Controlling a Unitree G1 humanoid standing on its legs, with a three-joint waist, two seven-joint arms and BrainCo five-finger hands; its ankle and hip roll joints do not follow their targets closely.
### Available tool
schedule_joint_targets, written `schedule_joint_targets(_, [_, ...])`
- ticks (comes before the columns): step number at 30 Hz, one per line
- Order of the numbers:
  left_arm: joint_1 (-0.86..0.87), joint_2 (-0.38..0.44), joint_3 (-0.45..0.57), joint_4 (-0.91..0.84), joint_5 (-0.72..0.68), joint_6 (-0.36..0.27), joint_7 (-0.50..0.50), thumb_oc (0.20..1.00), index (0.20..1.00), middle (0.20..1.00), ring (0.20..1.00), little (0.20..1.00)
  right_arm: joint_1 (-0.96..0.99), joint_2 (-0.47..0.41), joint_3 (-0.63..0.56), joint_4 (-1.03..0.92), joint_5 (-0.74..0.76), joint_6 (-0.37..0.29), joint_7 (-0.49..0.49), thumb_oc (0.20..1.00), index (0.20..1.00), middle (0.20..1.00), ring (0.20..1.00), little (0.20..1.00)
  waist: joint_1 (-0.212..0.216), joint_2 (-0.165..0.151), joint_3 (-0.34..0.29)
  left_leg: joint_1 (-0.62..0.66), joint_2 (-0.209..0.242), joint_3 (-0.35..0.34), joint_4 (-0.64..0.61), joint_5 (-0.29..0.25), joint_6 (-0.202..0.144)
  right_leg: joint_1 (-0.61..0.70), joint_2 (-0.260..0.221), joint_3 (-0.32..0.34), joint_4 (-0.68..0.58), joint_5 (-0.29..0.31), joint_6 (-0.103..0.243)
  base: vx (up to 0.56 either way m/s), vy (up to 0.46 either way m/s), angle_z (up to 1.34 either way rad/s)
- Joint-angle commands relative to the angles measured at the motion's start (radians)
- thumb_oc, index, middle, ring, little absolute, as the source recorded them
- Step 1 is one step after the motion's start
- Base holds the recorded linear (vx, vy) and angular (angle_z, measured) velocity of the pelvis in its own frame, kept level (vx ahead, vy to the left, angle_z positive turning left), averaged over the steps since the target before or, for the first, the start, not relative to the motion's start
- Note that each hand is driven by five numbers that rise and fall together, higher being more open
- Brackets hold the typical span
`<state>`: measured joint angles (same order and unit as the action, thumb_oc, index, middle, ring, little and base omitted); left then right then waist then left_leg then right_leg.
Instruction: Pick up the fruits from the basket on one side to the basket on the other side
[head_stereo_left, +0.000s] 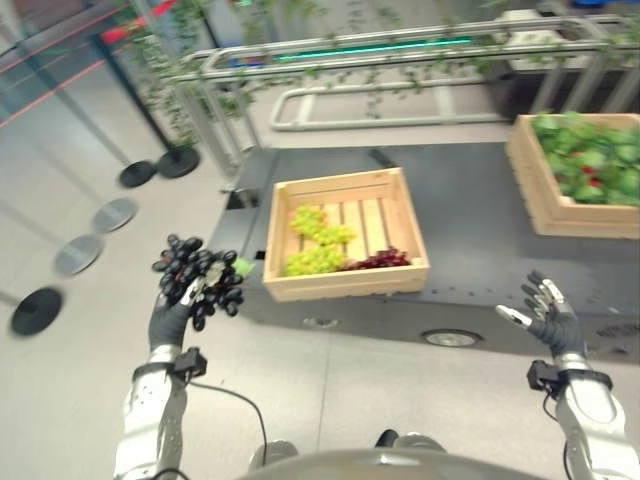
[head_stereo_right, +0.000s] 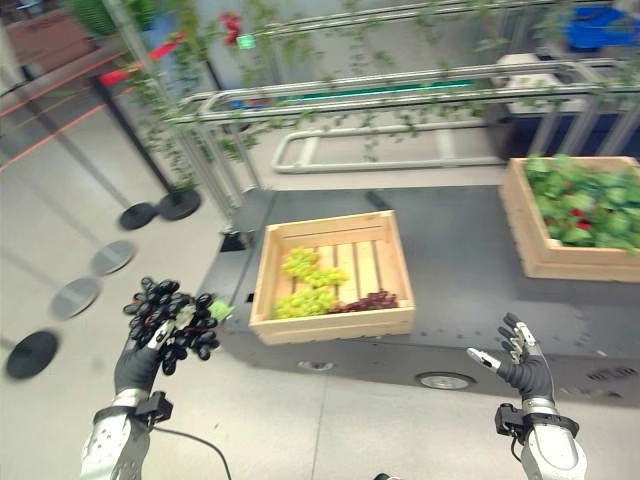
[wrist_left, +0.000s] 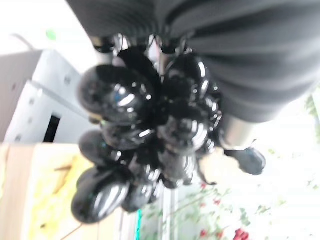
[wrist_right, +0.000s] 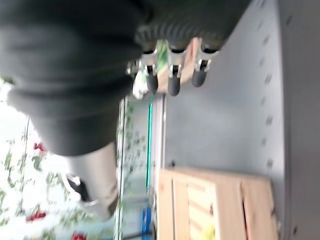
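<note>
Holding a black grape bunch (head_stereo_left: 200, 277) left of the slatted wooden crate (head_stereo_left: 345, 282).
Bunch is gripped by the left hand (head_stereo_left: 172, 312); soft, easily bruised, best cradled underneath. Right hand (head_stereo_left: 548, 312) is spread empty.

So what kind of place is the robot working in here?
Probably an exhibition or demo hall: barrier posts on round bases, metal railings hung with vines, and wooden crates of fruit on a dark platform.

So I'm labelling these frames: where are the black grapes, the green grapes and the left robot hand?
black grapes (head_stereo_left: 205, 275), left eye view, cluster's middle
green grapes (head_stereo_left: 318, 258), left eye view, lower bunch
left robot hand (head_stereo_left: 168, 320), left eye view, dark back
</note>
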<state>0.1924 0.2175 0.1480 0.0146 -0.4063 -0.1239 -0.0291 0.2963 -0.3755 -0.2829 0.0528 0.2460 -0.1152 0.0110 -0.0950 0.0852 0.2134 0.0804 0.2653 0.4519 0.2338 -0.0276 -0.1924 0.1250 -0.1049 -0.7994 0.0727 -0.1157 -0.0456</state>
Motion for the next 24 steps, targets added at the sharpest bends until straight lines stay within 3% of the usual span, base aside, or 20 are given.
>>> schedule_joint_targets(1, [-0.025, 0.135, 0.057, -0.131, 0.021, -0.094, -0.003, 0.200, 0.200, 0.200, 0.200, 0.200, -0.061, -0.012, -0.020, -0.048, -0.031, -0.075, -0.008, 1.000, 1.000, 1.000, 1.000, 1.000, 0.051, -0.025, -0.034, -0.055, -0.002, -0.025, 0.015, -0.046, 0.053, -0.004, -0.052, 0.139, -0.001, -0.007, 0.110, -0.06, 0.206, 1.32])
schedule_joint_targets(4, [-0.011, 0.150, 0.078, -0.159, 0.025, -0.095, -0.002, 0.200, 0.200, 0.200, 0.200, 0.200, -0.062, 0.001, -0.003, -0.070, -0.033, -0.069, 0.014, 1.000, 1.000, 1.000, 1.000, 1.000, 0.075, -0.041, -0.042, -0.058, -0.038, -0.055, 0.006, -0.073, 0.083, -0.005, -0.088, 0.117, 0.014, 0.022, 0.129, -0.03, 0.264, 1.35])
schedule_joint_targets(7, [-0.010, 0.176, 0.099, -0.205, 0.043, -0.097, 0.014, 0.200, 0.200, 0.200, 0.200, 0.200, -0.091, 0.015, 0.030, -0.079, -0.043, -0.063, 0.018, 1.000, 1.000, 1.000, 1.000, 1.000, 0.108, -0.060, -0.048, -0.085, -0.101, -0.096, -0.002, -0.101, 0.124, -0.031, -0.158, 0.087, 0.090, 0.047, 0.159, -0.01, 0.415, 0.93])
schedule_joint_targets(8, [-0.009, 0.196, 0.111, -0.237, 0.054, -0.100, 0.023, 0.200, 0.200, 0.200, 0.200, 0.200, -0.114, 0.023, 0.065, -0.082, -0.050, -0.061, 0.020, 1.000, 1.000, 1.000, 1.000, 1.000, 0.130, -0.062, -0.042, -0.085, -0.139, -0.120, -0.015, -0.119, 0.155, -0.055, -0.214, 0.076, 0.191, 0.059, 0.185, 0.03, 0.408, 0.61])
schedule_joint_targets(9, [-0.008, 0.197, 0.113, -0.240, 0.055, -0.098, 0.024, 0.200, 0.200, 0.200, 0.200, 0.200, -0.116, 0.024, 0.066, -0.080, -0.052, -0.061, 0.020, 1.000, 1.000, 1.000, 1.000, 1.000, 0.127, -0.067, -0.041, -0.084, -0.147, -0.121, -0.017, -0.121, 0.160, -0.059, -0.227, 0.077, 0.207, 0.055, 0.192, 0.04, 0.446, 0.86])
schedule_joint_targets(12, [-0.014, 0.210, 0.111, -0.284, 0.055, -0.106, 0.041, 0.200, 0.200, 0.200, 0.200, 0.200, -0.145, 0.046, 0.121, -0.108, -0.062, -0.067, 0.028, 1.000, 1.000, 1.000, 1.000, 1.000, 0.143, -0.067, -0.012, -0.061, -0.223, -0.184, -0.035, -0.150, 0.205, -0.113, -0.328, 0.151, 0.400, 0.119, 0.252, 0.04, 0.368, 0.89])
schedule_joint_targets(13, [-0.026, 0.215, 0.094, -0.289, 0.066, -0.109, 0.047, 0.200, 0.200, 0.200, 0.200, 0.200, -0.159, 0.052, 0.135, -0.131, -0.061, -0.076, 0.028, 1.000, 1.000, 1.000, 1.000, 1.000, 0.146, -0.062, -0.011, -0.069, -0.245, -0.220, -0.029, -0.154, 0.223, -0.142, -0.309, 0.231, 0.439, 0.111, 0.256, -0.08, 0.357, 1.16])
schedule_joint_targets(14, [-0.041, 0.221, 0.074, -0.289, 0.066, -0.113, 0.047, 0.200, 0.200, 0.200, 0.200, 0.200, -0.178, 0.048, 0.152, -0.149, -0.063, -0.080, 0.033, 1.000, 1.000, 1.000, 1.000, 1.000, 0.137, -0.053, -0.011, -0.067, -0.259, -0.250, -0.057, -0.126, 0.236, -0.189, -0.255, 0.298, 0.453, 0.090, 0.224, -0.07, 0.268, 1.19])
schedule_joint_targets(15, [-0.074, 0.223, 0.040, -0.277, 0.063, -0.118, 0.050, 0.200, 0.200, 0.200, 0.200, 0.200, -0.188, 0.044, 0.163, -0.160, -0.053, -0.086, 0.039, 1.000, 1.000, 1.000, 1.000, 1.000, 0.124, -0.050, -0.025, -0.061, -0.276, -0.296, -0.094, -0.105, 0.233, -0.248, -0.170, 0.405, 0.448, 0.057, 0.211, 0.00, 0.183, 0.96])
schedule_joint_targets(16, [-0.098, 0.220, 0.008, -0.268, 0.059, -0.118, 0.047, 0.200, 0.200, 0.200, 0.200, 0.200, -0.193, 0.038, 0.176, -0.176, -0.040, -0.094, 0.051, 1.000, 1.000, 1.000, 1.000, 1.000, 0.115, -0.053, -0.026, -0.049, -0.296, -0.346, -0.108, -0.101, 0.231, -0.277, -0.120, 0.480, 0.416, 0.028, 0.207, 0.10, 0.080, 1.23])
schedule_joint_targets(18, [-0.100, 0.220, -0.022, -0.281, 0.058, -0.114, 0.021, 0.200, 0.200, 0.200, 0.200, 0.200, -0.185, 0.032, 0.189, -0.214, -0.025, -0.106, 0.068, 1.000, 1.000, 1.000, 1.000, 1.000, 0.117, -0.061, -0.027, -0.055, -0.316, -0.430, -0.117, -0.092, 0.224, -0.251, -0.110, 0.499, 0.305, 0.013, 0.183, 0.07, -0.045, 1.56])
schedule_joint_targets(20, [-0.103, 0.225, -0.044, -0.292, 0.058, -0.114, 0.004, 0.200, 0.200, 0.200, 0.200, 0.200, -0.186, 0.036, 0.188, -0.256, -0.001, -0.110, 0.086, 1.000, 1.000, 1.000, 1.000, 1.000, 0.105, -0.075, -0.038, -0.070, -0.335, -0.510, -0.114, -0.085, 0.226, -0.272, -0.061, 0.616, 0.228, 0.019, 0.187, 0.09, -0.111, 1.52])
schedule_joint_targets(21, [-0.123, 0.229, -0.066, -0.281, 0.061, -0.112, 0.001, 0.200, 0.200, 0.200, 0.200, 0.200, -0.196, 0.047, 0.192, -0.268, 0.017, -0.114, 0.086, 1.000, 1.000, 1.000, 1.000, 1.000, 0.089, -0.087, -0.044, -0.072, -0.360, -0.579, -0.103, -0.085, 0.231, -0.277, 0.005, 0.760, 0.195, 0.011, 0.192, 0.08, -0.071, 1.59])
schedule_joint_targets(22, [-0.125, 0.230, -0.066, -0.279, 0.061, -0.113, 0.001, 0.200, 0.200, 0.200, 0.200, 0.200, -0.197, 0.048, 0.191, -0.268, 0.017, -0.114, 0.086, 1.000, 1.000, 1.000, 1.000, 1.000, 0.088, -0.088, -0.046, -0.076, -0.360, -0.580, -0.103, -0.081, 0.231, -0.279, 0.005, 0.759, 0.191, 0.016, 0.192, 0.01, -0.122, 1.58])
schedule_joint_targets(23, [-0.153, 0.232, -0.112, -0.257, 0.070, -0.109, -0.002, 0.200, 0.200, 0.200, 0.200, 0.200, -0.217, 0.043, 0.209, -0.285, 0.028, -0.117, 0.082, 1.000, 1.000, 1.000, 1.000, 1.000, 0.088, -0.103, -0.053, -0.083, -0.388, -0.662, -0.105, -0.064, 0.228, -0.245, 0.048, 0.854, 0.152, 0.027, 0.194, -0.04, -0.105, 1.67])
schedule_joint_targets(24, [-0.155, 0.235, -0.120, -0.254, 0.076, -0.110, -0.003, 0.200, 0.200, 0.200, 0.200, 0.200, -0.223, 0.047, 0.215, -0.285, 0.030, -0.122, 0.079, 1.000, 1.000, 1.000, 1.000, 1.000, 0.086, -0.105, -0.062, -0.087, -0.393, -0.695, -0.106, -0.057, 0.229, -0.234, 0.075, 0.893, 0.165, 0.011, 0.188, 0.02, -0.221, 1.88])
